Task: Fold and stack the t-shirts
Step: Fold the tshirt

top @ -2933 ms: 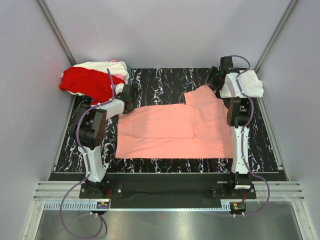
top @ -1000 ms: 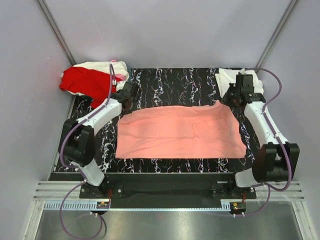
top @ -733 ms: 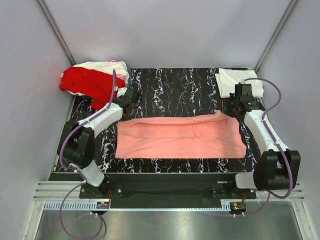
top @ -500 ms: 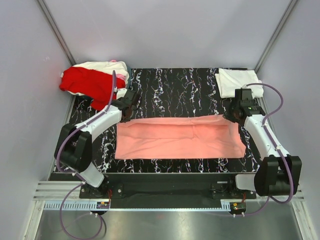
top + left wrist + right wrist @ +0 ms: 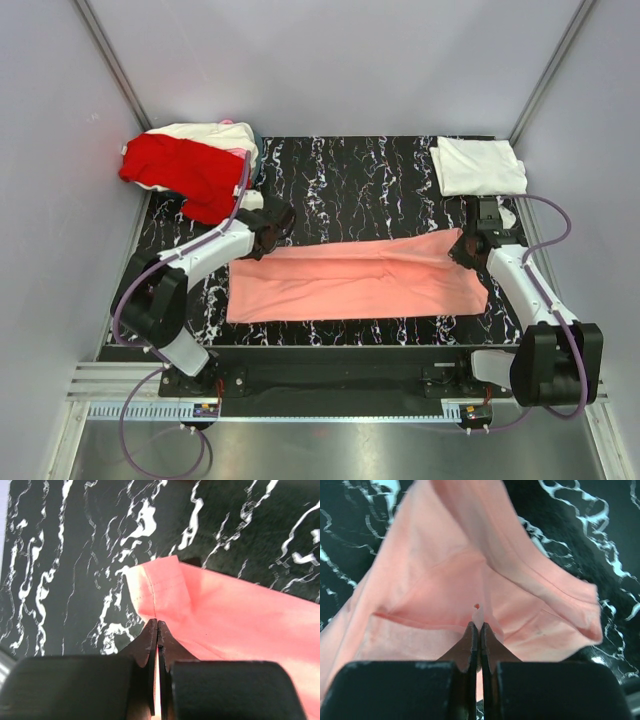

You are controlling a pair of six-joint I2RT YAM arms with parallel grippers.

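A salmon-pink t-shirt point(image 5: 360, 280) lies as a long band across the black marbled table point(image 5: 350, 180). My left gripper point(image 5: 272, 228) is shut on its far left corner point(image 5: 157, 595). At the band's far right end my right gripper point(image 5: 462, 248) is shut on a pinch of the cloth point(image 5: 470, 580). The folded-over edge hangs from both grippers over the layer below. A folded white t-shirt point(image 5: 480, 165) lies at the back right. At the back left, a bright red t-shirt point(image 5: 180, 165) lies heaped with a white one point(image 5: 205, 133).
Grey walls enclose the table on three sides. A black rail point(image 5: 340, 375) carrying both arm bases runs along the near edge. Bare marbled table point(image 5: 60, 570) shows to the left of the held corner.
Both grippers have drawn the salmon-pink t-shirt's far edge toward the near side, folding it over. The shirt has narrowed from a wide sheet to a long band.
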